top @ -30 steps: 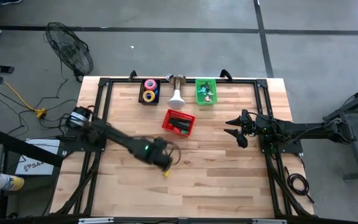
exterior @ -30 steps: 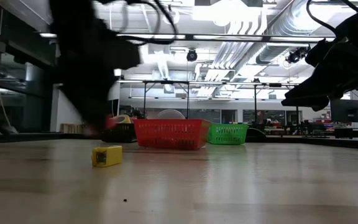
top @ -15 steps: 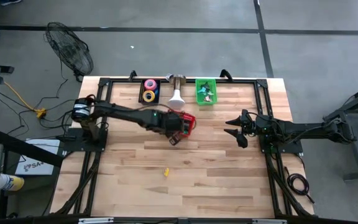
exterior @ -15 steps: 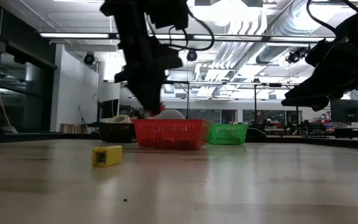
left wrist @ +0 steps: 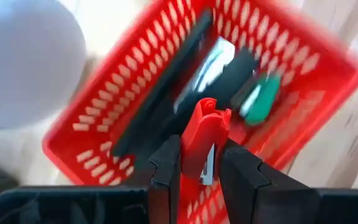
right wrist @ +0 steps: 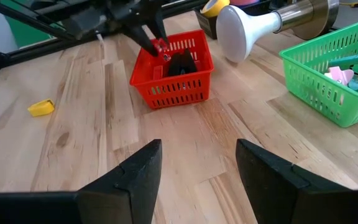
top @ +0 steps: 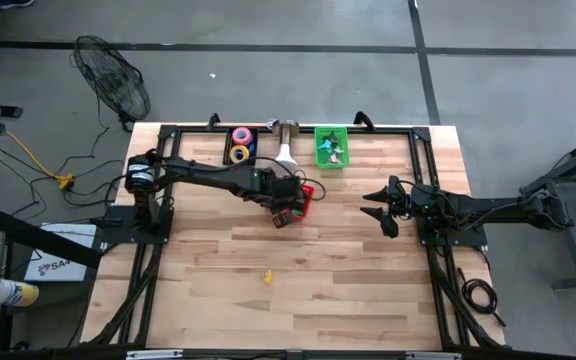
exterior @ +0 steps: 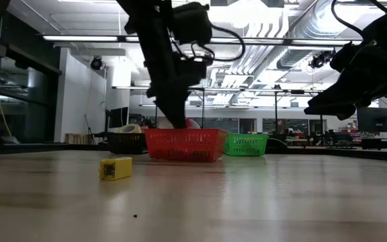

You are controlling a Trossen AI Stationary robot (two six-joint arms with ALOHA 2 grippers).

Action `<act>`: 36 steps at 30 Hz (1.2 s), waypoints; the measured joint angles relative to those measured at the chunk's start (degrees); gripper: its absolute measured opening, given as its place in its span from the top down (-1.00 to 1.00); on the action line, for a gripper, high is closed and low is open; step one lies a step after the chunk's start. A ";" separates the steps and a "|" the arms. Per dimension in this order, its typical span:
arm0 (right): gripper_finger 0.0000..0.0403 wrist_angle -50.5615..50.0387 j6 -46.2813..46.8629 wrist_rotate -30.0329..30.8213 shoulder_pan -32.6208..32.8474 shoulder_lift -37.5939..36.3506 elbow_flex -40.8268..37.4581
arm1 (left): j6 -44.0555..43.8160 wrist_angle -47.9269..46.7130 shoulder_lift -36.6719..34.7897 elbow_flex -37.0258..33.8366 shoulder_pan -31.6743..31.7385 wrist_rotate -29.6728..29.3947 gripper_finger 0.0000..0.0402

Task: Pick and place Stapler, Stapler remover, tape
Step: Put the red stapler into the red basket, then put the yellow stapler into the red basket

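My left gripper (top: 286, 207) hangs over the red basket (top: 304, 190), shut on a small red stapler (left wrist: 202, 130); the low view shows its fingers (exterior: 177, 119) down at the basket's rim (exterior: 183, 133). Black staplers and a green one (left wrist: 261, 98) lie in the basket. A small yellow piece (top: 266, 275) lies flat on the bare wood nearer the near edge. The tape rolls (top: 240, 146) sit in a black tray at the far edge. My right gripper (top: 379, 210) waits open at the table's right, above the wood. My left gripper (left wrist: 201, 160) pinches the red stapler between its two fingers, on the two flat sides of its lower end (left wrist: 199, 163). The fingers come from above, pointing down, and lie along the stapler. The stapler sticks out past the fingertips over the basket's inside; whether it touches the staplers below, I cannot tell.
A green basket (top: 331, 146) with small coloured claw-like pieces and a white funnel-shaped lamp (top: 284, 153) stand at the far edge beside the black tray. A black frame rail (top: 428, 190) borders the table. Bare wood (top: 348, 280) stretches across the near half.
My left gripper has gone up from beside the yellow piece and swung toward the far edge, carrying the red stapler, first to the red basket's near side, then over its inside, coming down to the rim. The yellow piece has stayed where it was. The right arm has kept still.
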 joint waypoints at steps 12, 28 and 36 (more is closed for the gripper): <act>0.02 -0.06 0.00 0.03 0.01 0.79 -0.01 | 5.28 3.86 2.26 -0.04 0.06 -0.26 0.33; 0.02 -0.08 0.00 -0.01 0.01 0.76 -0.01 | -10.93 -9.33 1.99 8.44 -0.40 1.01 -0.19; 0.02 -0.08 0.00 -0.01 0.01 0.76 -0.01 | -40.14 -23.05 1.95 15.29 -6.37 2.98 -0.20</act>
